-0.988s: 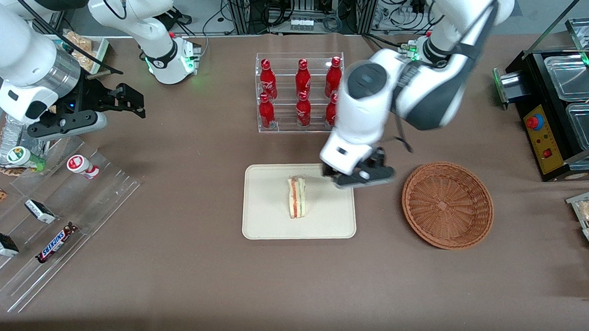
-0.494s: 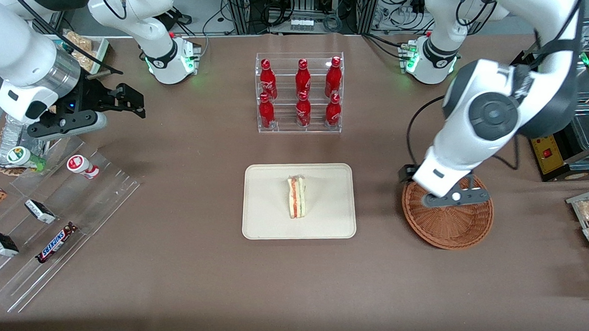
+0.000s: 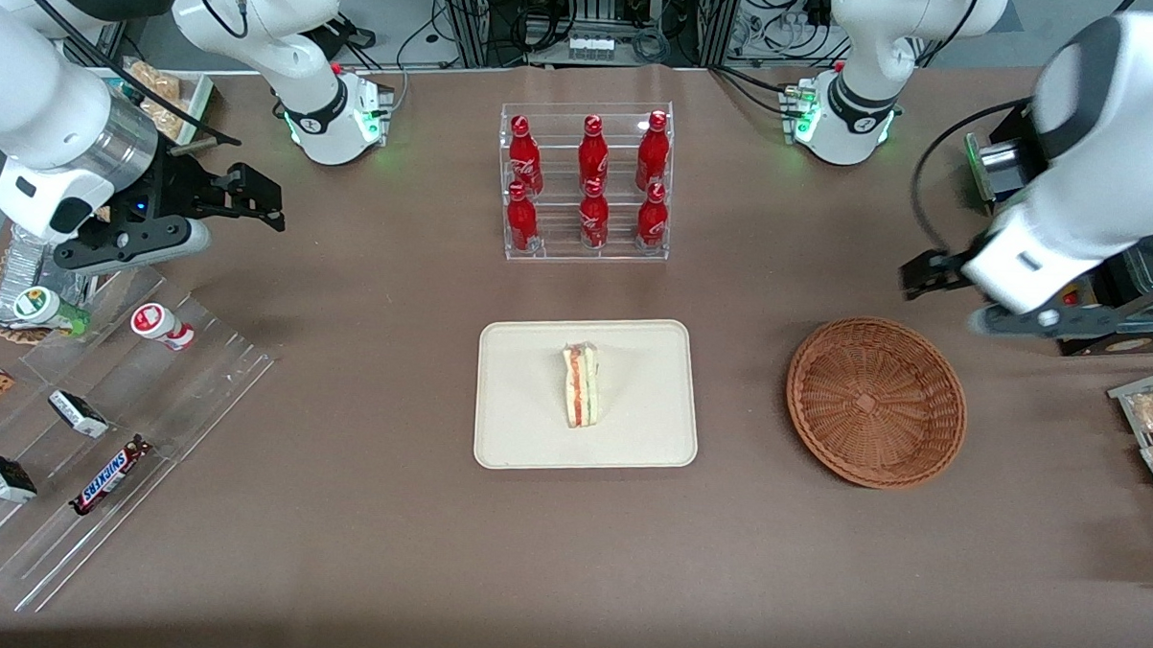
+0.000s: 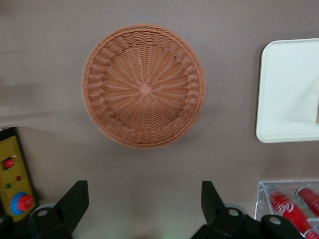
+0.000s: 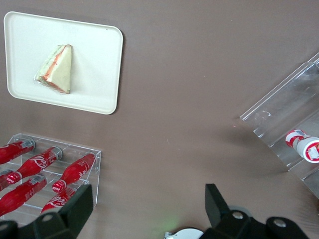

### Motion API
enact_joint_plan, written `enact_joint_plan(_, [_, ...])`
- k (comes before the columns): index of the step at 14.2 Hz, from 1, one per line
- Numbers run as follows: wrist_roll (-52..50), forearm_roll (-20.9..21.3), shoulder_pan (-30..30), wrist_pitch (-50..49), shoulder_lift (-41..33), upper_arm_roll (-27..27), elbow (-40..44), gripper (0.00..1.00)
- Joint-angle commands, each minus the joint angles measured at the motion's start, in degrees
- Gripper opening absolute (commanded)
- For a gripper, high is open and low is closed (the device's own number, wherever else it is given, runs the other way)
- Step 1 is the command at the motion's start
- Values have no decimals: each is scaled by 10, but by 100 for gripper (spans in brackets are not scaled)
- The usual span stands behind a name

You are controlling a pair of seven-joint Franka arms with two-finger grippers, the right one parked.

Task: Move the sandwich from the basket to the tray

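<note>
Table [image 3: 358, 527]: we see a brown-covered surface carrying everything below.
Left arm [image 3: 1091, 141]: it is raised over the working arm's end of the table, near a black control box [image 3: 1067, 274].
Tray [image 3: 534, 438]: cream, rectangular, flat at the middle of the table; we also see it from the right wrist [image 5: 99, 74] and one edge of it from the left wrist [image 4: 284, 94].
Basket [image 3: 876, 402]: round brown wicker, beside the tray and apart from it, toward the working arm's end; in the left wrist view [image 4: 144, 86] we find nothing inside it.
Bottle rack [image 3: 586, 185]: clear acrylic, holding six red bottles, farther from the front camera than the tray.
Gripper [image 4: 144, 211]: its two dark fingers are spread wide with nothing between them; it hangs high above the table, just past the basket's rim and clear of it [image 3: 933, 279].
Sandwich [image 3: 579, 385]: a pale wedge lying on the tray near its middle, red and green layers showing [image 5: 56, 68].
</note>
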Motion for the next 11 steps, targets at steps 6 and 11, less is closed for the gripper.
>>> enact_joint_plan(6, [62, -6, 1, -12, -35, 58, 27, 100])
enact_joint_plan(11, [61, -3, 2, -19, -33, 57, 25, 100])
